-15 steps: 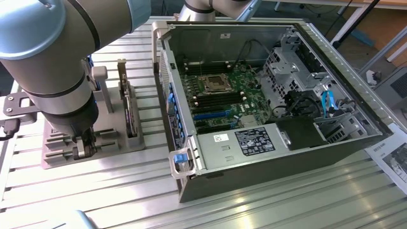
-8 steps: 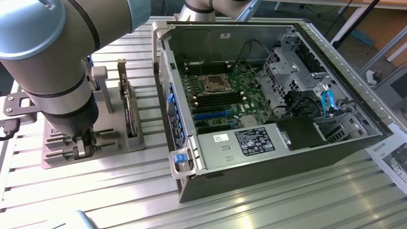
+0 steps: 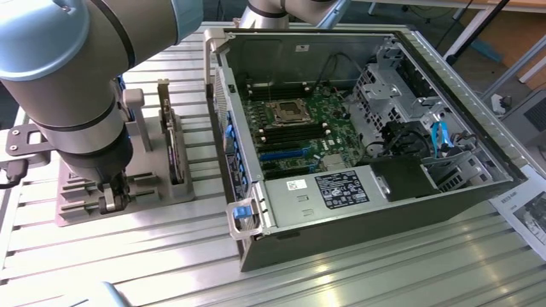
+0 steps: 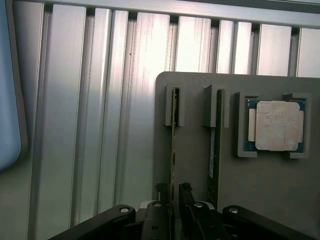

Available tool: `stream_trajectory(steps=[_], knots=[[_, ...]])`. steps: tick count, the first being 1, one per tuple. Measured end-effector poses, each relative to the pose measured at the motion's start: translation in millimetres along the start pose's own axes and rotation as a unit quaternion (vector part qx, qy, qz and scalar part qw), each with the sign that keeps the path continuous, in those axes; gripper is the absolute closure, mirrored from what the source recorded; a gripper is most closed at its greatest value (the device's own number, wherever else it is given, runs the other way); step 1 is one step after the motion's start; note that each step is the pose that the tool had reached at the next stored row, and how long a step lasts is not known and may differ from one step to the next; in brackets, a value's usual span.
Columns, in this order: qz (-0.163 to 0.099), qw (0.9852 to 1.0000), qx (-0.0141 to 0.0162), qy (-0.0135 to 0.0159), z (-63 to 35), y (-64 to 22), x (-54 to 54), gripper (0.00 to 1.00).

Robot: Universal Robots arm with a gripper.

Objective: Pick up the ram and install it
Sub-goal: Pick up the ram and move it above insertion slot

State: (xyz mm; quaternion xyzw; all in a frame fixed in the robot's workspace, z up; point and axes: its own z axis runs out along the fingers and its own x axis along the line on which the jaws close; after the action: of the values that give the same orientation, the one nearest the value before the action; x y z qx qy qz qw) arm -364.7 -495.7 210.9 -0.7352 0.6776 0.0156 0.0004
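Gripper point(image 4: 173, 194) jaws stand open around the thin green circuit-board ram stick point(image 4: 173, 131), beside its flat faces; presumably light, stiff, fragile.

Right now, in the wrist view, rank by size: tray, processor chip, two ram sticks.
1. Tray.
2. Processor chip.
3. Ram stick at the hand and second ram stick: alike, edge-on slivers, longer than the chip, thinner.

Exterior view: off my arm, high, angled down, mid-range | wrist view: close, straight down | shared: flat grey plastic holder block point(image 3: 162, 198) point(image 4: 280, 200), ribbed silver metal table point(image 3: 358, 268) point(image 4: 100, 125)
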Motion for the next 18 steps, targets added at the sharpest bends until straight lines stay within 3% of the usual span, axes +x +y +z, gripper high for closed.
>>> stream_trajectory(steps=[10, 12, 14, 18], knots=[[0.000, 1.0000, -0.0001, 0.0000, -0.1, -0.6, 0.0, 0.77], [0.000, 1.0000, -0.0001, -0.0001, 0.0, -0.7, -0.1, 0.79], [0.000, 1.0000, -0.0001, 0.0000, -0.1, -0.6, -0.1, 0.88], [0.000, 1.0000, -0.0001, 0.0000, -0.1, -0.6, -0.2, 0.88]])
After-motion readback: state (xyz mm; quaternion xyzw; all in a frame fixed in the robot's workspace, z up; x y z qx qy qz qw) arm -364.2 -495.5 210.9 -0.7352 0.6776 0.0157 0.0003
